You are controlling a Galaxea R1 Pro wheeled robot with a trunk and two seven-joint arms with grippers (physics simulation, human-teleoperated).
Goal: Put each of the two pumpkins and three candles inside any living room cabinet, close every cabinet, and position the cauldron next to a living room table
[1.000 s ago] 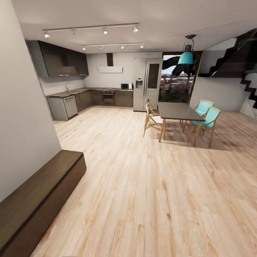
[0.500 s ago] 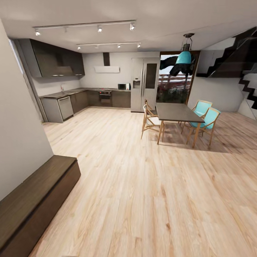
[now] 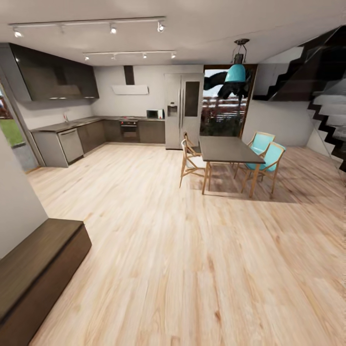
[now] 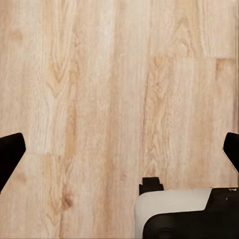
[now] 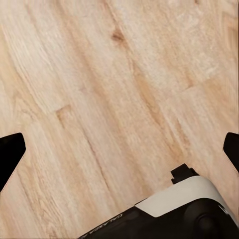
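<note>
The long low dark brown wood cabinet (image 3: 38, 269) is sitting near left, its top bare. Both grippers, left (image 4: 119, 149) and right (image 5: 119, 149), are gaping wide over pale plank floor (image 3: 202, 269), carrying nothing. Seemingly, everything is waiting undone.

Long low dark brown cabinet (image 3: 36, 274), closed, against wall

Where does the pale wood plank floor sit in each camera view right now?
Head view: the pale wood plank floor spans the middle and foreground, between the long low dark brown cabinet and the dark dining table.
Left wrist view: the floor lies beyond the open left pincer.
Right wrist view: the floor lies beyond the open right pincer, planks running diagonally.
Shared landmark: the floor's wood grain.
</note>
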